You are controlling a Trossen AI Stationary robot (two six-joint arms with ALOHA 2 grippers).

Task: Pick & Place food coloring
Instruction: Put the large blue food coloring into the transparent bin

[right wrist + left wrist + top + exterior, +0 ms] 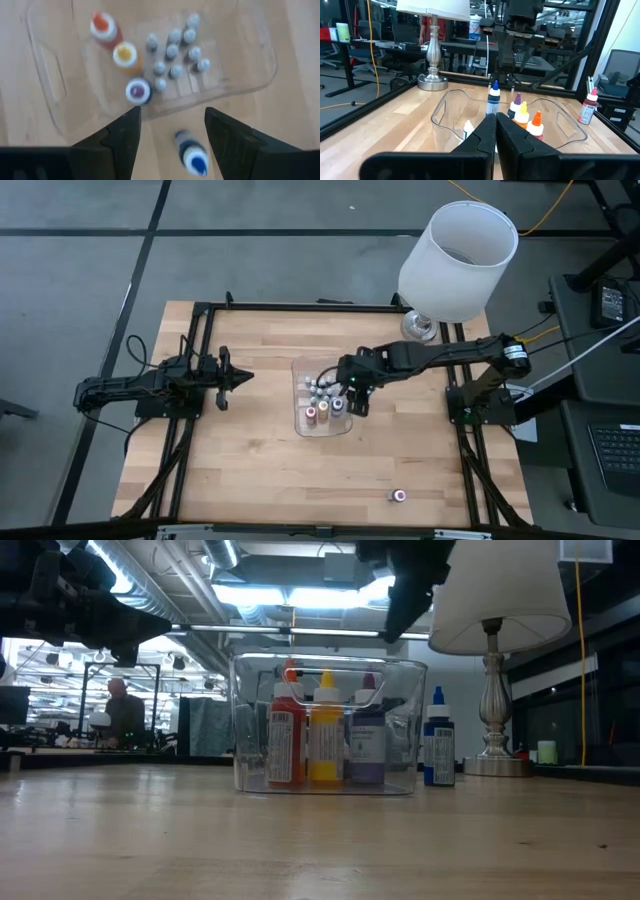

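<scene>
light wooden worktop (250, 470) in a black frame; workshop room beyond. food coloring (322, 402) stands in the clear tray (300, 370); one blue bottle (192, 156) just outside. right pincer (172, 130) released above it; left pincer (496, 131) clenched, empty, well apart.

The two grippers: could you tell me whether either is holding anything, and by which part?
Nothing is held. The right gripper is open above the blue bottle beside the clear tray; the left gripper is shut and empty.
</scene>
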